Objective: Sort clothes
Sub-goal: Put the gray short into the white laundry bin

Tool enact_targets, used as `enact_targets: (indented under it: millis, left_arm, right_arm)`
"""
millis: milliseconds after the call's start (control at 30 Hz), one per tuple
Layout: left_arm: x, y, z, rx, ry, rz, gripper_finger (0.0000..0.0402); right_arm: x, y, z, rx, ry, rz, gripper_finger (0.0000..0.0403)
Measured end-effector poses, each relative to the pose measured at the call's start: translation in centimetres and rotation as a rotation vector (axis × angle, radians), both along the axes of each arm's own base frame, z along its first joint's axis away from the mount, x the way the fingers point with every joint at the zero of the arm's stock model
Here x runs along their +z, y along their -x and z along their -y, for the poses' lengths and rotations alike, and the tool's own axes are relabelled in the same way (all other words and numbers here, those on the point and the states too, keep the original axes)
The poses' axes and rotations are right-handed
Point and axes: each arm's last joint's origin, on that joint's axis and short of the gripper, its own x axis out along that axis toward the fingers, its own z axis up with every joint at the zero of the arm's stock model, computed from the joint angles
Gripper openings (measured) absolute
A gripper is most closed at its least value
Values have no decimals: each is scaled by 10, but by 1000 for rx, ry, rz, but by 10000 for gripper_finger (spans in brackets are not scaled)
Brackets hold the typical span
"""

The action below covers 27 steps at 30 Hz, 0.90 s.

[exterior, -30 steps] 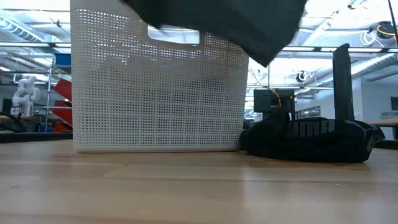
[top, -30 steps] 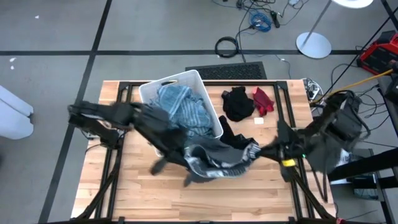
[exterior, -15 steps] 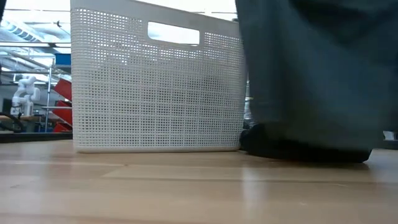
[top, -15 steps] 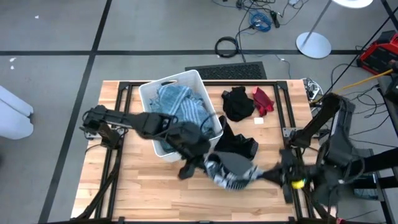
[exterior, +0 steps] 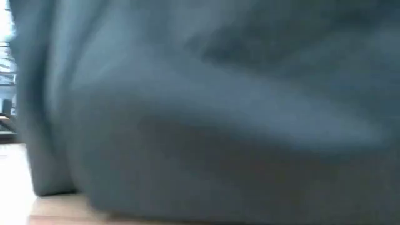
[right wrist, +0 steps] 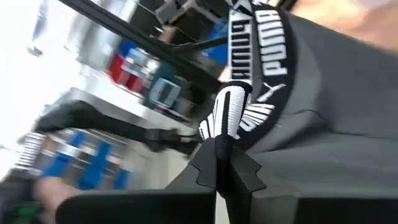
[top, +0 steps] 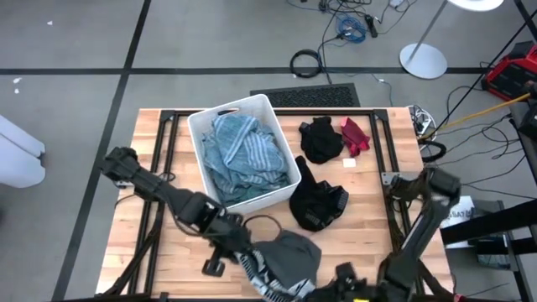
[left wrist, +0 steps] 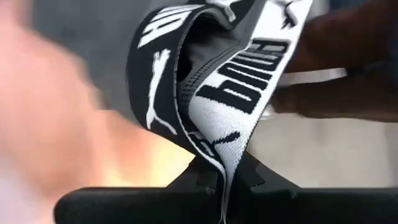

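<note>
A dark grey garment [top: 289, 252] with a black-and-white lettered waistband is near the table's near edge, between my two grippers. It fills the low view [exterior: 206, 112]. My left gripper [top: 232, 253] is shut on it at its left side. My right gripper [top: 329, 289] is shut on it at the picture's bottom edge. A white bin [top: 201, 126] at the far middle holds teal striped clothes [top: 243, 151]. A black garment [top: 319, 203] lies right of the bin. Another black one [top: 320, 138] and a red one [top: 355, 134] lie at the far right. My left gripper pinches the waistband [left wrist: 217, 134] of the dark grey garment between its two shut fingers, at a fold where the white and the black band lie together. The band stands up past the fingertips. My right gripper pinches the same waistband at another place [right wrist: 227, 115], between its two shut fingers, on a bunched fold of the black-and-white band. The grey cloth [right wrist: 336, 124] spreads out beyond the fingers.
The bin stands behind the garment toward the far edge. Bare wood [top: 168, 268] lies at the near left and near right of the table. The garment blocks the low view of the table.
Both grippers have carried the dark grey garment from the table's middle toward the near edge. It was stretched wide between them. They are still about as far apart, and its waistband still spans between them. The right arm has swung from the right side to the near edge.
</note>
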Motion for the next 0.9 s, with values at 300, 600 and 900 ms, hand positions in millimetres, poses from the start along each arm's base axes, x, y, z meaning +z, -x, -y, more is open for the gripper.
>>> enact_targets:
  millis: [300,600,900]
  left_arm:
    - [3,18,0,70,68,76,6]
    - [34,-8,-63,416,85,327,6]
    - [60,-18,-122,561,97,529,6]
  right_arm:
    - [-19,-32,-4,-44,63,97,0]
    - [41,-10,88,-158,344,-190,0]
    - [115,50,191,-234,533,-260,0]
